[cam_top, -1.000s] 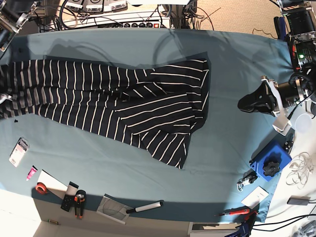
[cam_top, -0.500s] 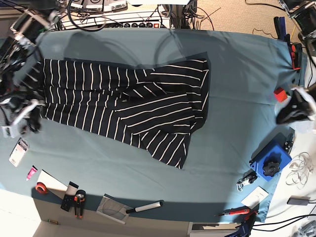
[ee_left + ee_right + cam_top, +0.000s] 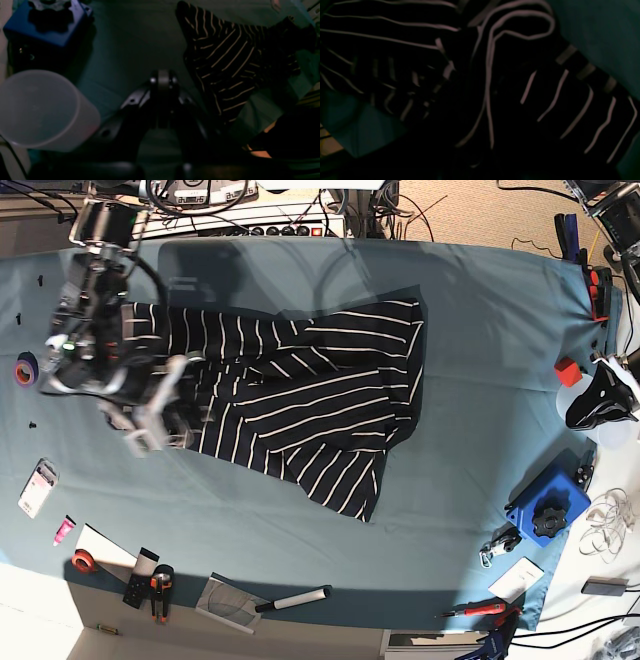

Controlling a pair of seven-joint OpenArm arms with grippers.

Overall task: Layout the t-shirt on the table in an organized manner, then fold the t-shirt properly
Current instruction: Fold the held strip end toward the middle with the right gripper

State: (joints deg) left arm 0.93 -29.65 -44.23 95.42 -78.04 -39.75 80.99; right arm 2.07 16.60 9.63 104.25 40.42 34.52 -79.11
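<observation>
The dark t-shirt [image 3: 310,385] with thin white stripes lies across the middle of the teal table [image 3: 480,330]. Its left end is bunched and lifted under my right gripper [image 3: 158,420], which looks shut on the fabric. In the right wrist view, folds of the t-shirt [image 3: 510,82] fill the frame and hide the fingers. My left gripper [image 3: 592,402] hangs at the table's right edge, far from the shirt. In the left wrist view the left gripper [image 3: 163,80] is shut and empty, with the t-shirt [image 3: 225,62] beyond it.
A blue block [image 3: 547,505] with a black knob and a red block [image 3: 567,370] sit near the left arm. A translucent cup [image 3: 37,110] is beside that gripper. Pliers [image 3: 160,588], tape [image 3: 84,560] and a scraper [image 3: 260,600] line the front edge.
The right arm has swept in from the left edge toward the middle. The shirt's left end has come with it, so the shirt spans less width. The left arm has pulled back to the right edge.
</observation>
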